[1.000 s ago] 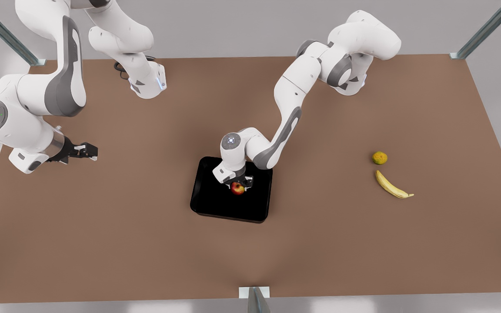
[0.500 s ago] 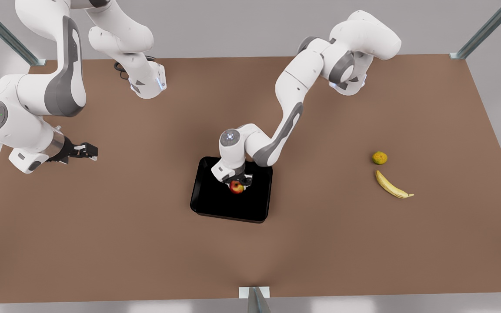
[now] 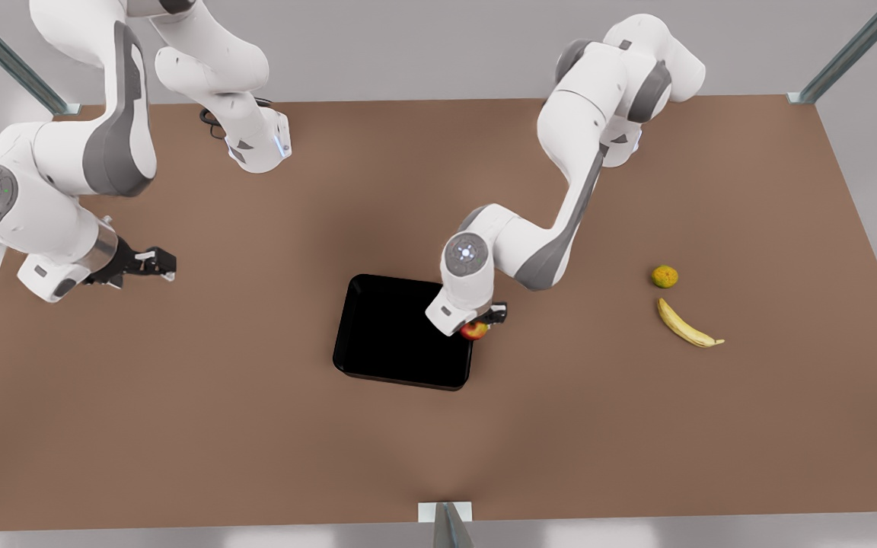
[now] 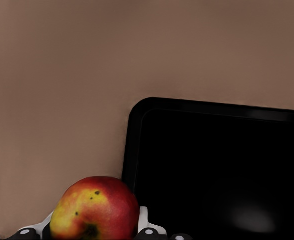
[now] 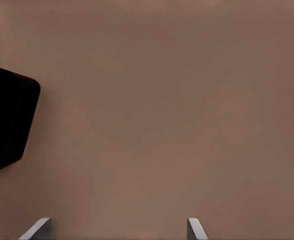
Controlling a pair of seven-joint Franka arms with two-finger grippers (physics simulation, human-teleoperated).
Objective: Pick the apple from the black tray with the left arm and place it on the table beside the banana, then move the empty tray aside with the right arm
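The red-yellow apple hangs in my left gripper, which is shut on it just above the black tray's edge on the front view's right. In the left wrist view the tray lies bare behind the apple. The yellow banana lies on the table far off toward the front view's right. Well away from the tray, my right gripper waits open above the table at the front view's left. A corner of the tray is in the right wrist view.
A small greenish-orange citrus fruit sits just behind the banana. Both arm bases stand at the table's far edge. Metal frame posts mark the corners, and a bracket sits at the middle of the near edge.
My left gripper has lifted the apple from the tray's middle and carried it toward the front view's right, over the tray's edge. The right arm has barely shifted.
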